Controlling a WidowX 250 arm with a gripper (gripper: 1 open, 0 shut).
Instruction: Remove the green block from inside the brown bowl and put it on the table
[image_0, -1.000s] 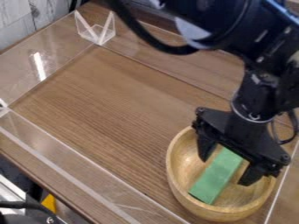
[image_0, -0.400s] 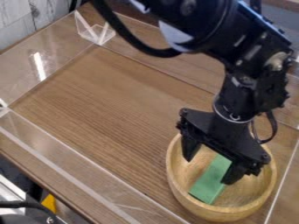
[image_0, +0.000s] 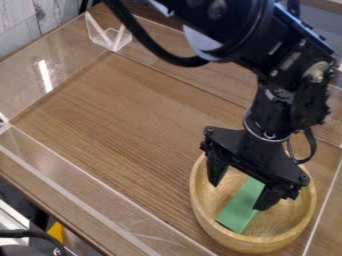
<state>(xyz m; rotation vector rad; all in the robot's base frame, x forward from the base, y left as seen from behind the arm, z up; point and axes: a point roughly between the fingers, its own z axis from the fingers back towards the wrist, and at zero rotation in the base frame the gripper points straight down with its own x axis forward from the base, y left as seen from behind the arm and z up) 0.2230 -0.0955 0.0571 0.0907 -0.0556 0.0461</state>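
Note:
The green block (image_0: 242, 212) lies flat inside the brown bowl (image_0: 211, 222) at the lower right of the table (image_0: 120, 110). Its far end is hidden behind my gripper (image_0: 249, 186). The gripper points straight down into the bowl, its black fingers (image_0: 217, 168) spread wide on either side of the block's upper end. It is open, and I cannot tell whether the fingertips touch the block.
Clear acrylic walls (image_0: 54, 165) run along the table's left and front edges. A small clear triangular stand (image_0: 110, 34) sits at the back left. The dark arm (image_0: 254, 45) reaches in from the upper right over the bowl.
The gripper has shifted left at about the same height over the bowl, now straddling the block's upper end. Over the last half second nothing moved.

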